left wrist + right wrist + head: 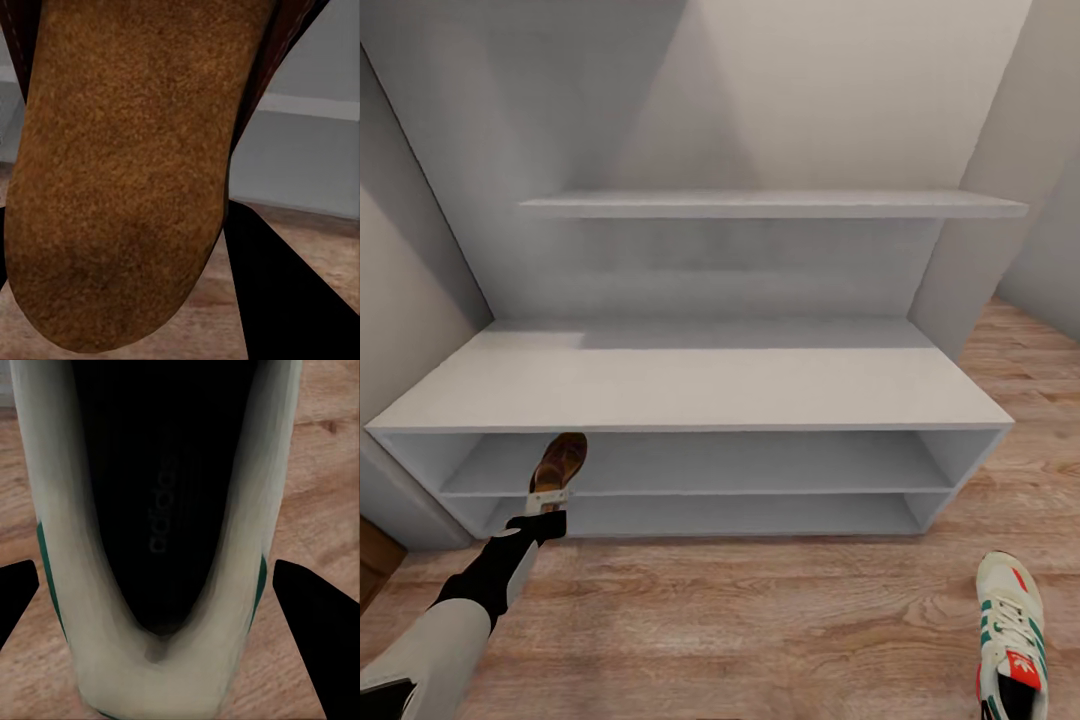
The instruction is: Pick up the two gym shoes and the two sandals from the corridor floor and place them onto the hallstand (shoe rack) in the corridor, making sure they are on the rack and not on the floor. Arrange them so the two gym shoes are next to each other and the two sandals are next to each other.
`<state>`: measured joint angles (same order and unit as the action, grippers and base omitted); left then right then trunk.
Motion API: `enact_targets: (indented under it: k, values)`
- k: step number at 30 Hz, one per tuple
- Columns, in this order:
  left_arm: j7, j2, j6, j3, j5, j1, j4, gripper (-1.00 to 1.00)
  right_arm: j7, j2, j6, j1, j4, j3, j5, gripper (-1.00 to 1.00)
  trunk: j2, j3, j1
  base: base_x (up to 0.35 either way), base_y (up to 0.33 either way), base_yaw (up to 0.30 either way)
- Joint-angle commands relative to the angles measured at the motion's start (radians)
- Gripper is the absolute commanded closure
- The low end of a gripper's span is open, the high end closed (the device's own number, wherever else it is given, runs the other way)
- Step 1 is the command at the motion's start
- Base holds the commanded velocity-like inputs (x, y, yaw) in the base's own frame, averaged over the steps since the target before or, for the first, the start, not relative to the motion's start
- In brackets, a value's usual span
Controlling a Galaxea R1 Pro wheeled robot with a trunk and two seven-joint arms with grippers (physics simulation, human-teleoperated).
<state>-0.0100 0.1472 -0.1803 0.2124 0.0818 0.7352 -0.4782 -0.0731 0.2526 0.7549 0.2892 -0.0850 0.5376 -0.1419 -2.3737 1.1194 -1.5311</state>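
Note:
My left gripper (547,503) is shut on the heel end of a dark-brown sandal (559,460), and the sandal's toe points into the opening above the middle shelf at the left of the pale grey hallstand (690,385). Up close, the sandal's tan surface (120,172) hides most of what lies ahead, with a black finger (292,300) beside it. A white gym shoe (1010,630) with green stripes is at the lower right over the wood floor. My right gripper (154,585) grips its sides (240,547), looking into its dark opening.
The hallstand has a wide bare top, two open tiers below and a wall shelf (770,205) above. Grey walls close in on the left and right. Wood-plank corridor floor (760,610) lies in front of the rack.

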Motion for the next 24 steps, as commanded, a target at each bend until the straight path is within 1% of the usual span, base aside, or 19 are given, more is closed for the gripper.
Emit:
enact_targets:
  k: [1,6,12,20,24]
  values:
    - [0.001,-0.001,-0.006,0.004,0.011,-0.001,-0.002,1.0,-0.008,0.001,0.003,0.001,0.002,0.009,-0.008,1.0,0.0,0.001,0.0,0.043,0.017,0.0]
    - [0.0,-0.001,-0.005,0.004,0.012,-0.002,-0.002,1.0,-0.008,0.002,0.003,0.001,0.006,0.012,-0.008,1.0,0.0,0.001,0.0,0.044,0.007,0.0]
    - [-0.001,-0.002,-0.005,0.003,0.013,-0.002,-0.002,1.0,-0.008,0.002,0.003,0.001,0.007,0.013,-0.008,1.0,0.0,0.001,0.0,0.248,0.001,0.0]
    - [-0.002,-0.002,-0.005,0.002,0.013,-0.002,-0.003,1.0,-0.008,0.002,0.003,0.001,0.007,0.013,-0.008,1.0,0.0,0.001,0.0,0.073,0.0,0.0]
    - [-0.002,-0.002,-0.005,0.002,0.014,-0.002,-0.003,1.0,-0.008,0.002,0.003,0.001,0.007,0.013,-0.008,1.0,0.0,0.001,0.0,0.238,0.0,0.0]
